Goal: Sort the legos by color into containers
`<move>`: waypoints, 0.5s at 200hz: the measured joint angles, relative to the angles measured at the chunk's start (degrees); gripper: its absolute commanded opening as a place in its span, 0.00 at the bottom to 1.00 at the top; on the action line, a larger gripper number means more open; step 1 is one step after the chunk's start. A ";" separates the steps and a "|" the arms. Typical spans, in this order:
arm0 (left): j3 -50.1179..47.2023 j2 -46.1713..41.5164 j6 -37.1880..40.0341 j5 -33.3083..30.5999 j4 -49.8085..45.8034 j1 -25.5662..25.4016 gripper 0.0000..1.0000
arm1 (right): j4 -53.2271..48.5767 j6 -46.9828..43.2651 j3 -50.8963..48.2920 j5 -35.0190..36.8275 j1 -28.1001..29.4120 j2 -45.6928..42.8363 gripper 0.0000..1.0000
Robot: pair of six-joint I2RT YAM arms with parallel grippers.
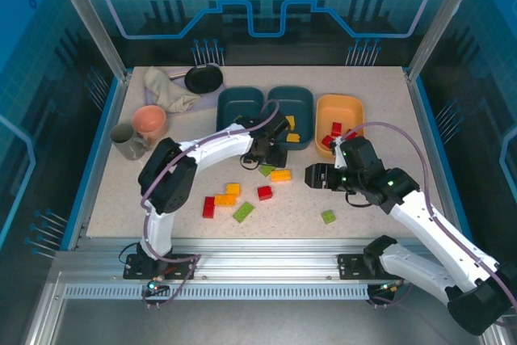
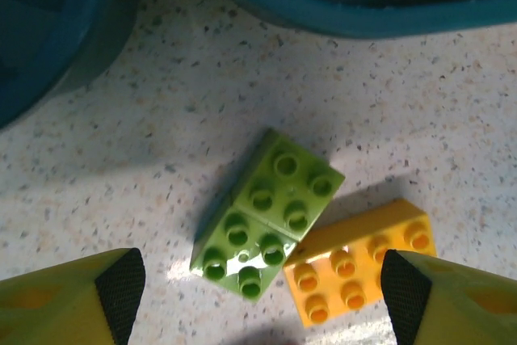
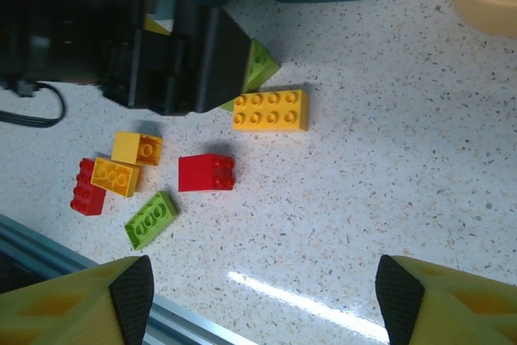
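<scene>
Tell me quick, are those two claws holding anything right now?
Left gripper: open, empty, over a green brick.
Right gripper: open, holding nothing.

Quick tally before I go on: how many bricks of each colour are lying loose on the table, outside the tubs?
Green bricks: 4
Yellow bricks: 3
Red bricks: 2
Total: 9

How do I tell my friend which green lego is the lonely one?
Find the yellow-orange tub at the back right. Come toward the near edge, past the right arm, to a green brick. It lies alone; the other green bricks lie near yellow or red ones.
</scene>
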 measured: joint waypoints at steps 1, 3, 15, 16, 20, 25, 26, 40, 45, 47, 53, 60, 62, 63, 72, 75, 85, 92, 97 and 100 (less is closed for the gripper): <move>0.15 0.20 0.04 0.00 -0.02 -0.02 0.80 | 0.00 0.09 0.00 0.00 0.00 -0.07 0.76; 0.39 0.48 0.11 -0.02 -0.04 -0.04 0.80 | -0.02 0.11 0.00 0.02 0.00 -0.11 0.76; 1.75 2.14 0.46 -0.22 -0.20 -0.28 0.79 | -0.04 0.17 0.00 -0.17 -0.11 -0.33 0.76; 1.81 2.21 0.44 -0.22 -0.20 -0.31 0.79 | -0.04 0.20 0.00 -0.20 -0.11 -0.33 0.76; 2.16 2.73 0.57 -0.26 -0.17 -0.39 0.78 | -0.04 0.28 0.00 -0.17 -0.15 -0.37 0.76; 2.51 3.23 0.74 -0.37 -0.22 -0.52 0.77 | -0.07 0.28 0.00 -0.24 -0.28 -0.37 0.76; 2.56 3.30 0.81 -0.37 -0.22 -0.55 0.77 | -0.07 0.28 0.00 -0.28 -0.31 -0.37 0.76; 3.19 4.42 1.33 -0.59 -0.42 -0.83 0.74 | -0.07 0.31 0.00 -0.42 -0.68 -0.37 0.76; 3.34 4.76 1.40 -0.83 -0.42 -0.94 0.72 | -0.09 0.31 0.00 -0.55 -0.76 -0.37 0.76; 3.43 4.90 1.49 -0.90 -0.42 -0.96 0.71 | -0.09 0.28 0.00 -0.59 -0.79 -0.39 0.76; 3.54 5.27 1.55 -1.05 -0.42 -1.01 0.69 | -0.13 0.28 0.00 -0.81 -0.98 -0.42 0.76; 3.63 5.68 1.62 -1.25 -0.44 -1.05 0.68 | -0.15 0.28 0.00 -1.05 -1.16 -0.42 0.76; 3.63 5.84 1.49 -1.29 -0.42 -1.07 0.68 | -0.17 0.28 0.00 -1.05 -1.18 -0.42 0.76; 3.65 5.92 1.49 -1.33 -0.42 -1.07 0.68 | -0.20 0.28 0.00 -1.07 -1.20 -0.42 0.76; 3.67 6.43 1.53 -1.53 -0.44 -1.09 0.67 | -0.28 0.28 0.00 -1.31 -1.49 -0.42 0.76; 3.69 6.60 1.53 -1.62 -0.44 -1.09 0.66 | -0.28 0.28 0.00 -1.31 -1.51 -0.42 0.76; 3.89 7.21 1.55 -1.92 -0.55 -1.09 0.61 | -0.28 0.28 0.00 -1.46 -1.75 -0.44 0.76; 4.09 7.61 1.60 -2.16 -0.57 -1.09 0.57 | -0.28 0.28 0.00 -1.60 -1.88 -0.44 0.76; 4.24 7.85 1.44 -2.36 -0.63 -1.09 0.55 | -0.28 0.26 0.00 -1.68 -1.99 -0.44 0.76; 4.28 7.96 1.75 -2.36 -0.63 -1.09 0.53 | -0.28 0.28 0.00 -1.75 -2.01 -0.44 0.76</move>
